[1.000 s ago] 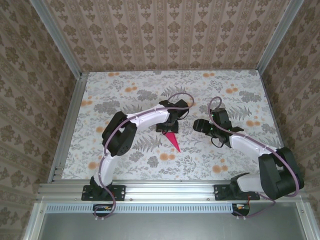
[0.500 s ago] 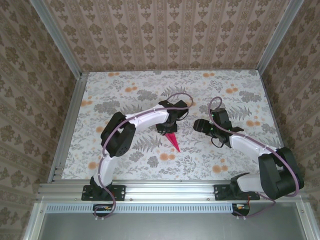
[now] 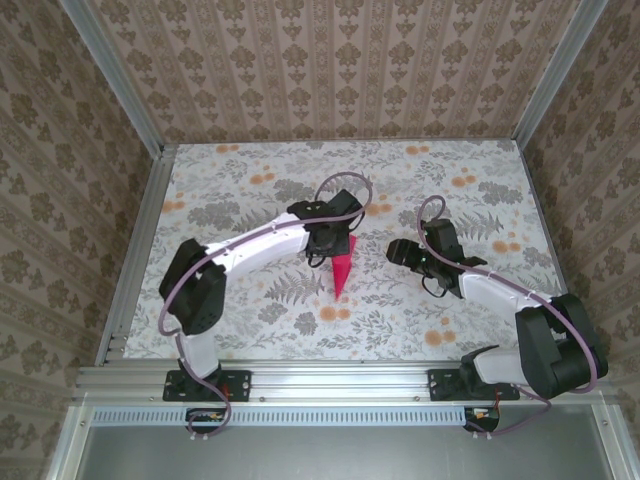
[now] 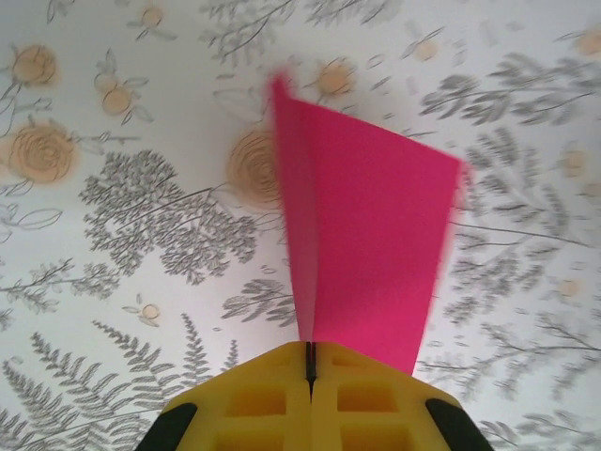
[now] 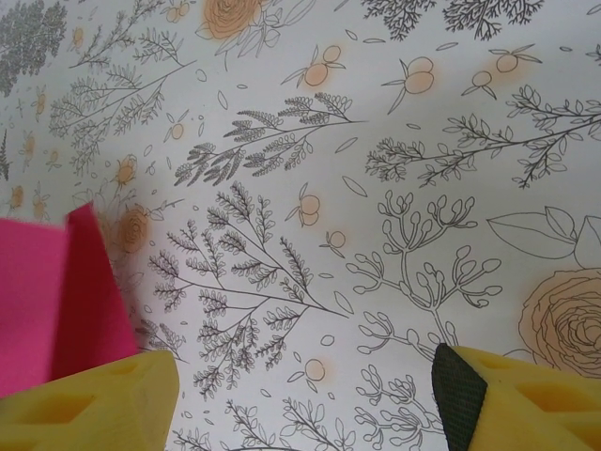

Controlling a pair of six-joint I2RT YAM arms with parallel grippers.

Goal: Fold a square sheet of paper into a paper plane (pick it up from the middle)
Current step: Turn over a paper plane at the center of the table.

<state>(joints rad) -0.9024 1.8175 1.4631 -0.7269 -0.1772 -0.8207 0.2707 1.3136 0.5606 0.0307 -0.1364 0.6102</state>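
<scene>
The left tool [image 3: 333,252] is pinching the pink-red paper plane [image 3: 343,277], with its yellow fingers [image 4: 263,404] pressed tight together on the middle fold. The plane is staying near the middle of the flowery desk [image 3: 250,170] and is pointing its sharp tip at the near edge. The right tool [image 3: 398,252] is hanging just beside it, spread wide and holding nothing.

Paper plane [image 3: 342,274] obstructs centre; walls [image 3: 330,70] enclose 3 sides
</scene>
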